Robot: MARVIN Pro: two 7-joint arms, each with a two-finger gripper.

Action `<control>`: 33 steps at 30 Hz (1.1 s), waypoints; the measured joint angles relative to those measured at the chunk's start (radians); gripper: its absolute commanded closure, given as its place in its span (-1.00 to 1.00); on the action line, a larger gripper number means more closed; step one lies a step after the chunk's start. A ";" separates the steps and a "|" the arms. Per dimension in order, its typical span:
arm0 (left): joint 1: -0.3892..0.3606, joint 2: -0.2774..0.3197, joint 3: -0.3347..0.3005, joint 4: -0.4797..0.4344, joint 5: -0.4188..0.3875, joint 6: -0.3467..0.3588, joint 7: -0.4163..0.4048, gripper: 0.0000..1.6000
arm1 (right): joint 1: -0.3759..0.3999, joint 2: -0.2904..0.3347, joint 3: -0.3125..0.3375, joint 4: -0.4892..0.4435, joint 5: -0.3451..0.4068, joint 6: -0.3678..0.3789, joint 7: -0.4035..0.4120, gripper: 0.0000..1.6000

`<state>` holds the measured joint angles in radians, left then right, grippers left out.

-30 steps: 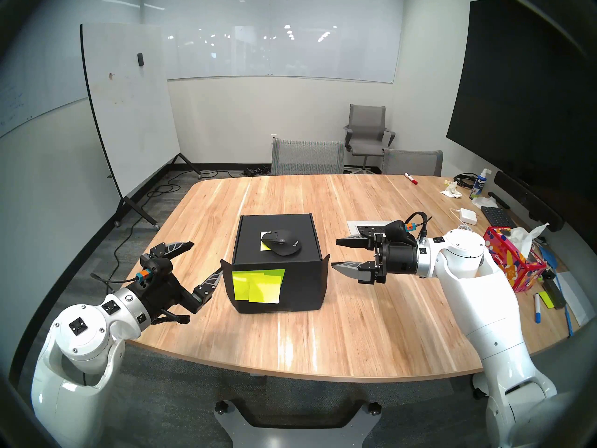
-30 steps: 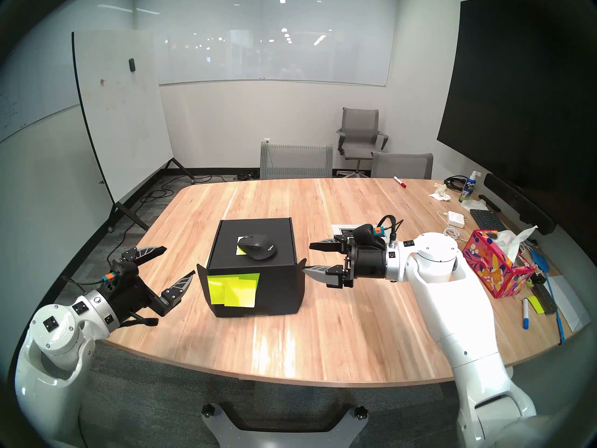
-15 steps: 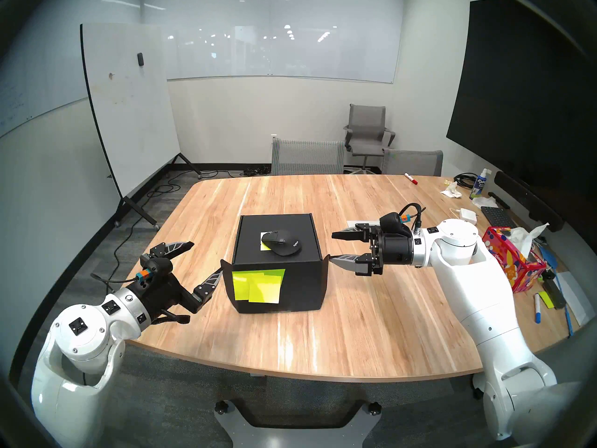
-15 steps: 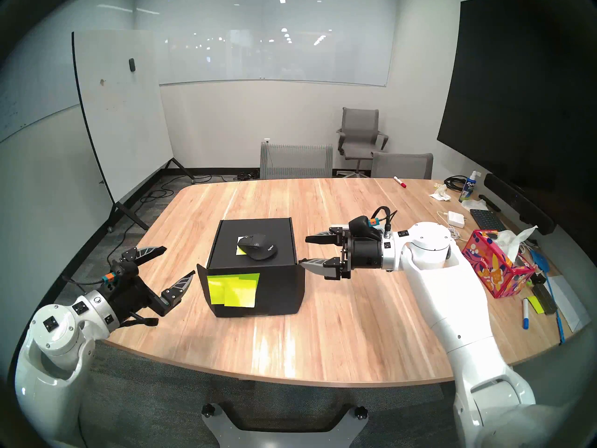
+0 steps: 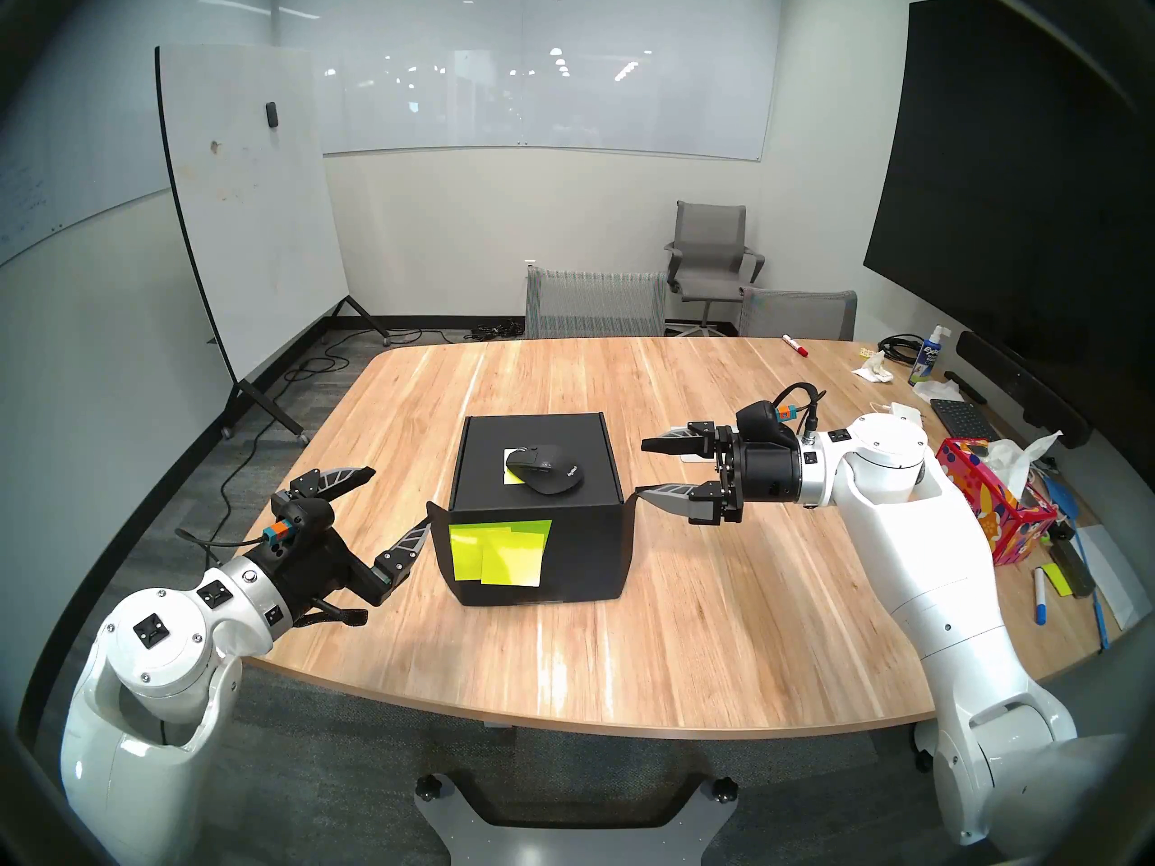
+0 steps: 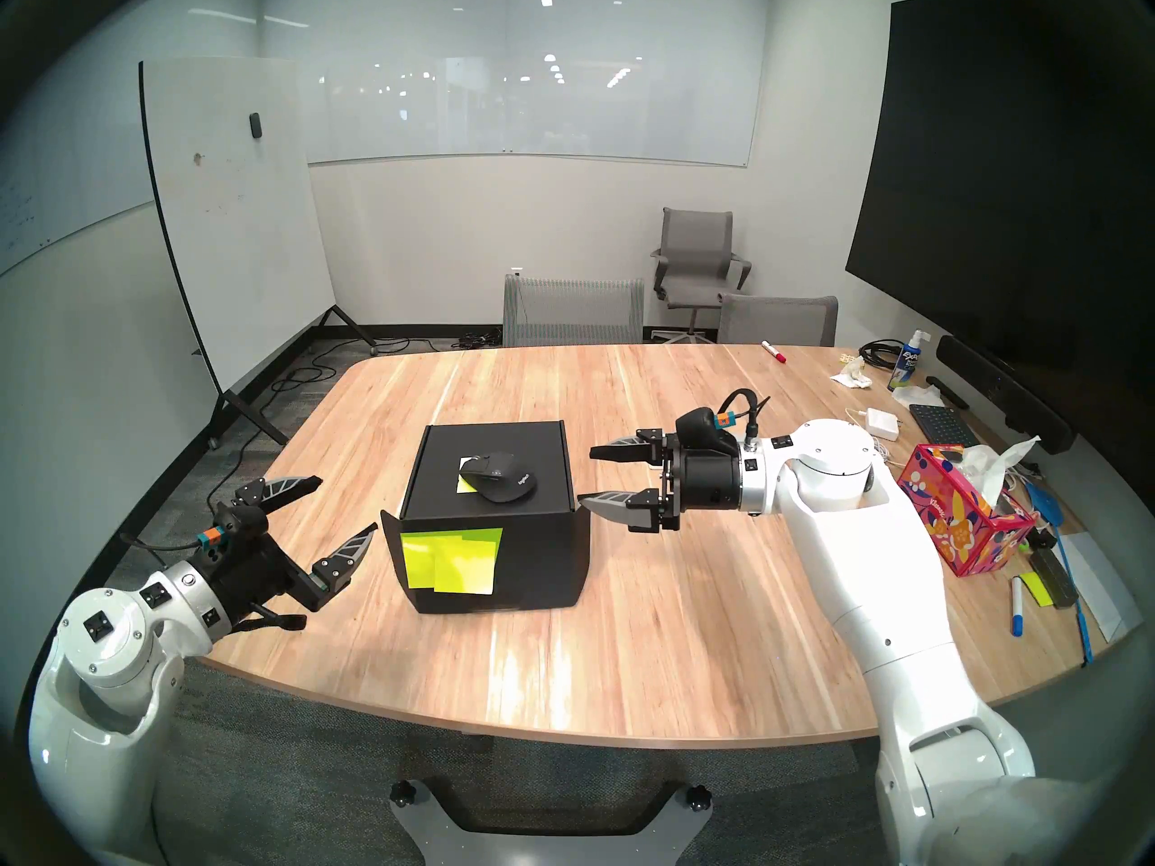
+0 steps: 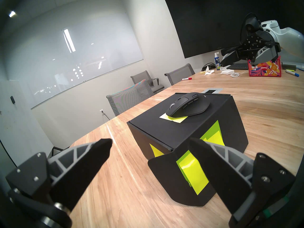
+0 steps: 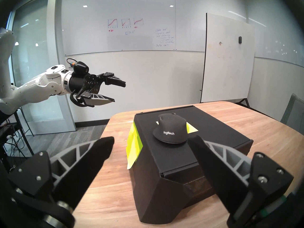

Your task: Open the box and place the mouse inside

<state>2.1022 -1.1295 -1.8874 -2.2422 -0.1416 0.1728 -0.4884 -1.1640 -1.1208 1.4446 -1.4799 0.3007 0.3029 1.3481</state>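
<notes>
Right gripper (image 5: pixel 639 473): jaws spread wide, empty, level, at 3 o'clock of box, lower fingertip just beside box's flared side flap; contact cannot tell.
Left gripper (image 5: pixel 400 497): jaws spread wide, empty, at 9 o'clock of box, near flap.
Box (image 5: pixel 581 546): matte black cardboard cube, lid shut, neon yellow-green sticky notes (image 5: pixel 500 551) on near face; stands mid-table (image 5: pixel 687 646).
Mouse (image 5: pixel 545 467): black, sculpted, pale lettering; lies on box lid, partly over small note. Long axis roughly 10-to-4 o'clock in head view; buttons toward 10, lettered palm end toward 4.
</notes>
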 measured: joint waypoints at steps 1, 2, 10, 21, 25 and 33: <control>0.000 0.000 0.000 0.000 0.000 0.000 0.000 -1.00 | 0.000 0.000 0.000 0.000 0.000 0.000 0.000 -1.00; 0.000 0.000 0.000 0.000 0.000 0.000 0.000 -1.00 | 0.001 -0.001 0.001 0.000 -0.001 0.000 0.001 -1.00; 0.000 0.000 0.000 0.000 0.000 0.000 0.000 -1.00 | 0.002 -0.003 0.004 0.000 -0.005 0.000 0.005 -1.00; 0.000 0.000 0.000 0.000 0.000 0.000 0.000 -1.00 | 0.002 -0.007 0.008 0.000 -0.010 -0.001 0.009 -1.00; 0.000 0.000 0.000 0.000 0.000 0.000 0.000 -1.00 | 0.005 -0.009 0.009 0.004 -0.012 -0.001 0.012 -1.00; 0.000 0.000 0.000 0.000 0.000 0.000 0.000 -1.00 | 0.036 -0.013 -0.006 0.066 -0.019 -0.001 0.032 -1.00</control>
<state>2.1022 -1.1293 -1.8874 -2.2423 -0.1416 0.1727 -0.4883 -1.1276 -1.1343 1.4388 -1.4139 0.2816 0.3018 1.3805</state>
